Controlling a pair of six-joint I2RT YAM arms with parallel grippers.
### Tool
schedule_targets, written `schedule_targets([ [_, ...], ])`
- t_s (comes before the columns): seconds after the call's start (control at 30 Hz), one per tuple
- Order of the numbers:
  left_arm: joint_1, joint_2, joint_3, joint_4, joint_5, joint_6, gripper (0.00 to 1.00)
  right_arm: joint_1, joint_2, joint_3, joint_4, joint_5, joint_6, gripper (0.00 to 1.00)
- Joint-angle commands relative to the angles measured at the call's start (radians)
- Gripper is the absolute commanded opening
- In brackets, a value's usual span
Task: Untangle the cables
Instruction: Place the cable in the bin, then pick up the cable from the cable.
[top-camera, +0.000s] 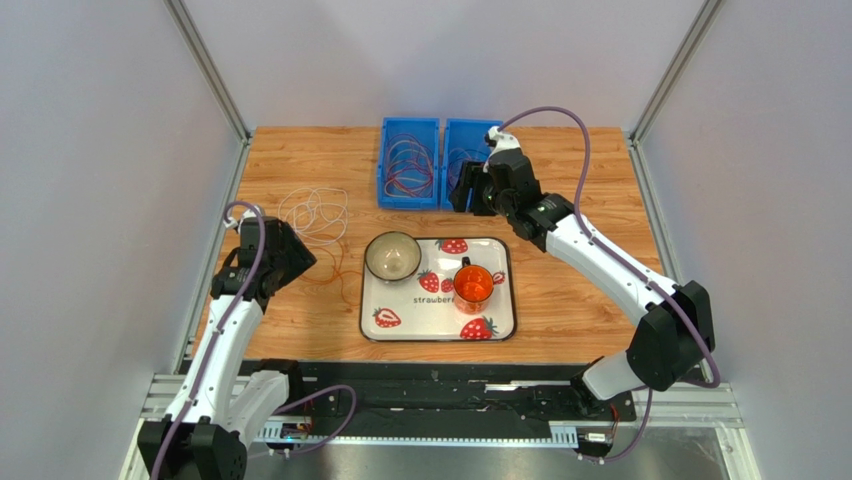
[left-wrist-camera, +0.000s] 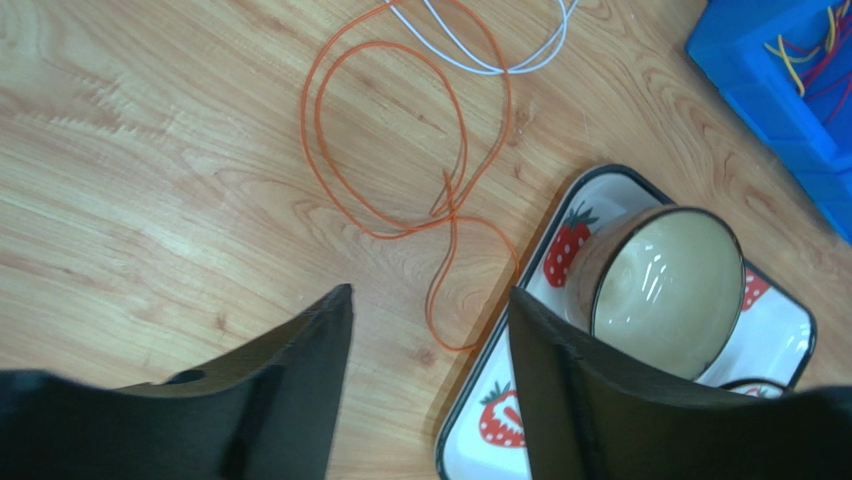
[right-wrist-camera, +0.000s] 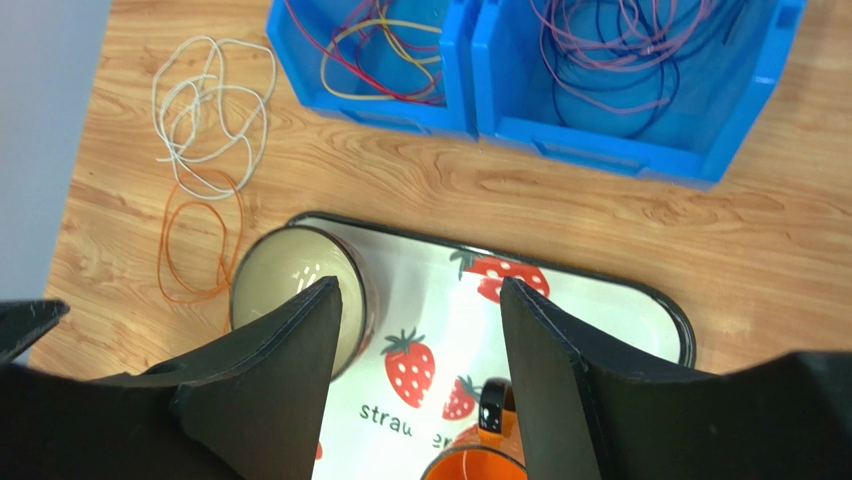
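Note:
A white cable (top-camera: 315, 212) lies in loose loops on the wooden table's left side, its lower end meeting a thin orange cable (top-camera: 337, 268). In the left wrist view the orange cable (left-wrist-camera: 445, 205) coils just ahead of my left gripper (left-wrist-camera: 430, 292), and the white cable (left-wrist-camera: 480, 68) lies beyond it. The left gripper (top-camera: 290, 250) is open and empty above bare wood. More cables, red and yellow (right-wrist-camera: 380, 60) and purple and dark (right-wrist-camera: 620, 60), fill two blue bins. My right gripper (top-camera: 465, 190) hovers by the bins. The right gripper (right-wrist-camera: 420, 282) is open and holds nothing.
Two blue bins (top-camera: 408, 195) (top-camera: 452, 160) stand side by side at the table's back. A strawberry-print tray (top-camera: 437, 325) sits in the middle with a cream bowl (top-camera: 392, 256) and an orange mug (top-camera: 473, 283) on it. The tray's rim (left-wrist-camera: 440, 450) is close to my left fingers.

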Motion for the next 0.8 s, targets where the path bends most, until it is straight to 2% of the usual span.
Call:
schedule_targets([
  [0.0, -0.003, 0.052, -0.037, 0.143, -0.03, -0.066, 0.73, 0.002, -0.064, -0.042, 0.003, 0.023, -0.023, 0.64],
  [0.13, -0.002, 0.127, -0.075, 0.209, -0.025, -0.101, 0.75, 0.001, -0.087, -0.072, -0.004, 0.015, -0.024, 0.63],
  [0.23, -0.002, 0.17, -0.102, 0.255, -0.021, -0.13, 0.71, 0.002, -0.104, -0.091, -0.006, 0.02, -0.027, 0.63],
  [0.53, 0.001, 0.207, -0.186, 0.361, -0.083, -0.202, 0.65, 0.002, -0.11, -0.112, -0.02, 0.021, -0.033, 0.63],
  [0.77, 0.017, 0.278, -0.217, 0.426, -0.077, -0.239, 0.61, 0.004, -0.101, -0.112, -0.027, 0.017, -0.033, 0.63],
])
